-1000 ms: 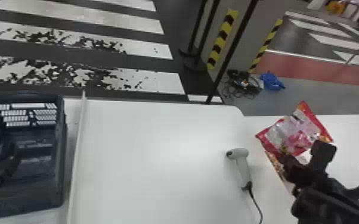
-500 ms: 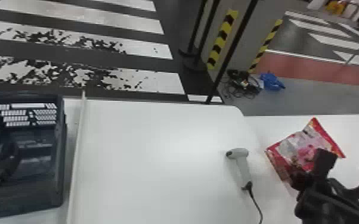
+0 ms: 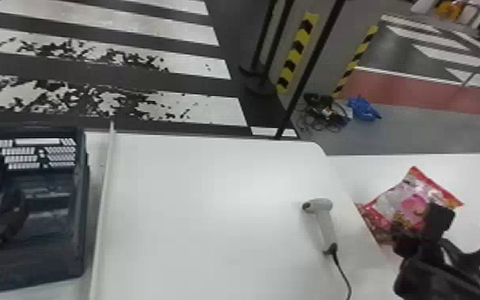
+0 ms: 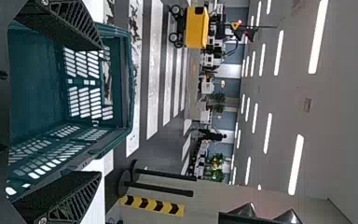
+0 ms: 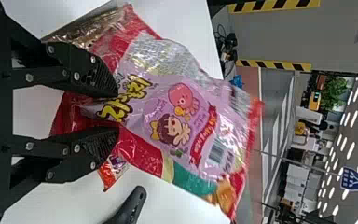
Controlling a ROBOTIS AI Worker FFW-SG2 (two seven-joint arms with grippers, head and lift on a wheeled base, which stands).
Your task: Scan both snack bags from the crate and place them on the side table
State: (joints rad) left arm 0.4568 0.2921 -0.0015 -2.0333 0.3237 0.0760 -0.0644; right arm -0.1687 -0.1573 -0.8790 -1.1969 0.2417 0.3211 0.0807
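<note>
Inside right gripper (image 3: 420, 231), snack bag (image 3: 410, 198).

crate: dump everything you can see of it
The crate is dark, blue-green, seemingly rigid plastic: open-topped, rectangular, with a thick rim and rows of slots through its walls. It stands upright on the white table, at the head view's left edge, looking undamaged. Its floor, where visible, is bare. The left gripper is at it, fingers apart; whether they touch it, I can't tell.
</note>
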